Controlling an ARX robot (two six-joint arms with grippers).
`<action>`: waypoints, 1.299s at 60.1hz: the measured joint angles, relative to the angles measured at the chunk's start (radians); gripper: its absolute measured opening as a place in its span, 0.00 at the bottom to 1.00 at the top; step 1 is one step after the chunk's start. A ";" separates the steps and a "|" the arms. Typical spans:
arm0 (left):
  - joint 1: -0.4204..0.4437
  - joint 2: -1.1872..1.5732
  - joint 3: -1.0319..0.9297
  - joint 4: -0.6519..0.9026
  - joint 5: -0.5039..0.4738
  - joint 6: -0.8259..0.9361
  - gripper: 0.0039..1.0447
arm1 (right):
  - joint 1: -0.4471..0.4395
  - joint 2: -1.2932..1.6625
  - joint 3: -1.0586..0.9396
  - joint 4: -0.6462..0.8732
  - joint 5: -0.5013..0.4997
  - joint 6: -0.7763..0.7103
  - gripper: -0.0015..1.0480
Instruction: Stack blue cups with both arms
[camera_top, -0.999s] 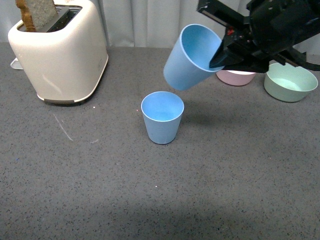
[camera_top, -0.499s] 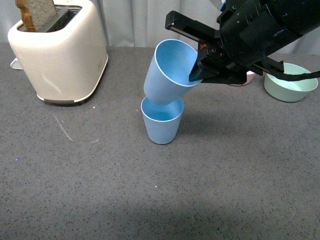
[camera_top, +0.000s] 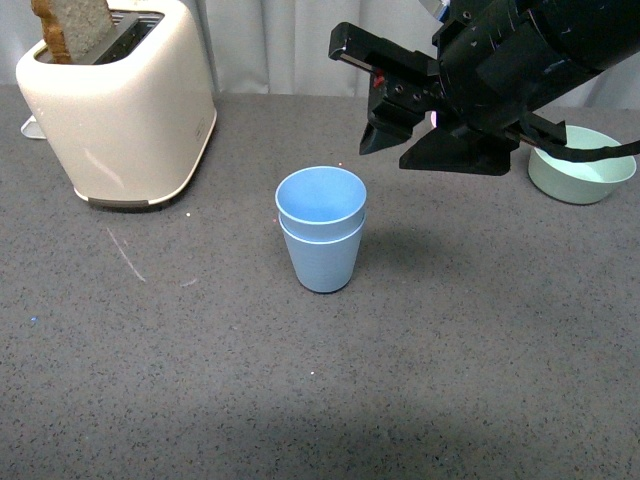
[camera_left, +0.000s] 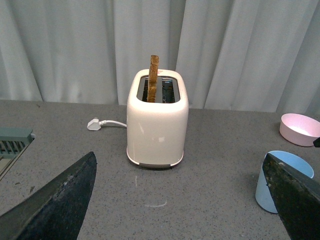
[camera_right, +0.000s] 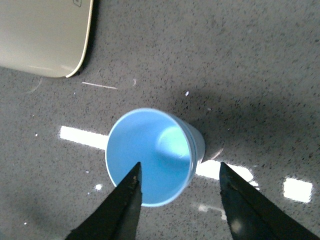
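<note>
The two light blue cups (camera_top: 321, 230) stand nested, one inside the other, upright on the grey table in the middle of the front view. My right gripper (camera_top: 392, 143) is open and empty, hanging above and to the right of the stack, apart from it. In the right wrist view the stacked cups (camera_right: 150, 155) lie below the open right gripper (camera_right: 179, 172). My left gripper (camera_left: 182, 172) is open and empty; the stack (camera_left: 270, 182) shows partly behind one of its fingers (camera_left: 295, 197). The left arm is out of the front view.
A cream toaster (camera_top: 120, 100) with a slice of bread stands at the back left. A green bowl (camera_top: 585, 170) sits at the back right, a pink bowl (camera_left: 300, 129) beside it. A white plug (camera_left: 95, 123) lies to the left of the toaster. Curtains hang behind the table.
The right gripper carried the tilted cup left onto the standing cup, then opened. The cup dropped in and now sits nested upright.
</note>
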 joint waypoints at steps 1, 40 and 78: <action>0.000 0.000 0.000 0.000 0.000 0.000 0.94 | 0.000 0.000 0.000 0.002 0.005 -0.003 0.46; 0.000 -0.001 0.000 -0.001 0.000 0.001 0.94 | -0.146 -0.332 -0.794 1.386 0.479 -0.419 0.12; 0.000 -0.001 0.000 -0.001 -0.001 0.001 0.94 | -0.288 -0.816 -1.117 1.192 0.327 -0.429 0.01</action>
